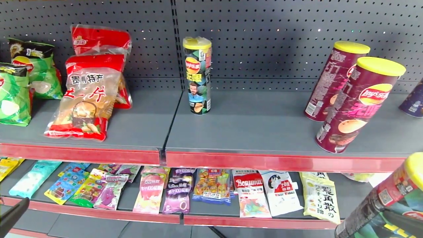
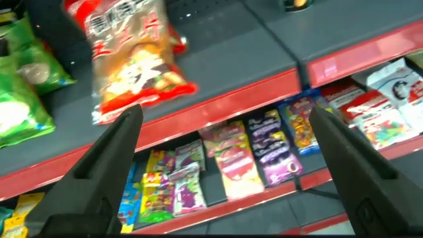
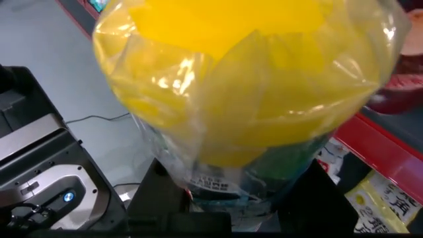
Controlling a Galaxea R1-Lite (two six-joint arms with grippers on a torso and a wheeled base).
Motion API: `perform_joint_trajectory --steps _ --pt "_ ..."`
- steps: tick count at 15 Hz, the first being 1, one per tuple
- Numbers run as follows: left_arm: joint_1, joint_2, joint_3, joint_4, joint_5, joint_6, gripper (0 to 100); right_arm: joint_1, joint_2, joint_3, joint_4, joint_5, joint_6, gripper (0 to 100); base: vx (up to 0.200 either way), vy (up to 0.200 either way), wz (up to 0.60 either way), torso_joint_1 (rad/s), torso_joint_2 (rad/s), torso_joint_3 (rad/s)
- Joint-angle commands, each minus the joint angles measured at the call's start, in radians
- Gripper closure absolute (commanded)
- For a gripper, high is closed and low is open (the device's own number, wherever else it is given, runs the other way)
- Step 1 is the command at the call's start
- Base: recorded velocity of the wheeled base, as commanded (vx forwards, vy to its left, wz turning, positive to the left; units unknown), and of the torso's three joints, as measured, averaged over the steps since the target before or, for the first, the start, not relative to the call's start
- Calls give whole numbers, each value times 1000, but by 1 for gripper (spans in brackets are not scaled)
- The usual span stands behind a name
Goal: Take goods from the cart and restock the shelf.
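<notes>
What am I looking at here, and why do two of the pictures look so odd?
It is a two-armed robot restocking a shop shelf. The wide picture comes from a camera on its head; the other two come from cameras on its wrists, looking past each claw. The left claw is open, holding nothing, in front of the shelf. The right claw grips a chip can with a yellow lid, so close it looms huge. On the upper shelf are a similar can, two maroon cans and snack bags; candy packets lie below.

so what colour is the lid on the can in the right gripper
Yellow lid on the can, clearest in the right wrist view.
</notes>
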Motion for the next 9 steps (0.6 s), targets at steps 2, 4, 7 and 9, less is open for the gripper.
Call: perform_joint_trajectory --steps 2,4,7,9 --pt "0 -6 1 0 0 0 0 15 2 2 0 0 -1 100 0 200 0 0 5 -2" --pt "0 -7 1 0 0 0 0 15 2 2 0 0 -1 100 0 200 0 2 2 0" --pt "0 -10 3 0 0 22 0 15 -3 4 2 0 -1 100 0 67 0 1 1 1" --pt "0 -12 6 -2 0 22 0 14 -3 2 2 0 -1 100 0 0 0 0 0 0"
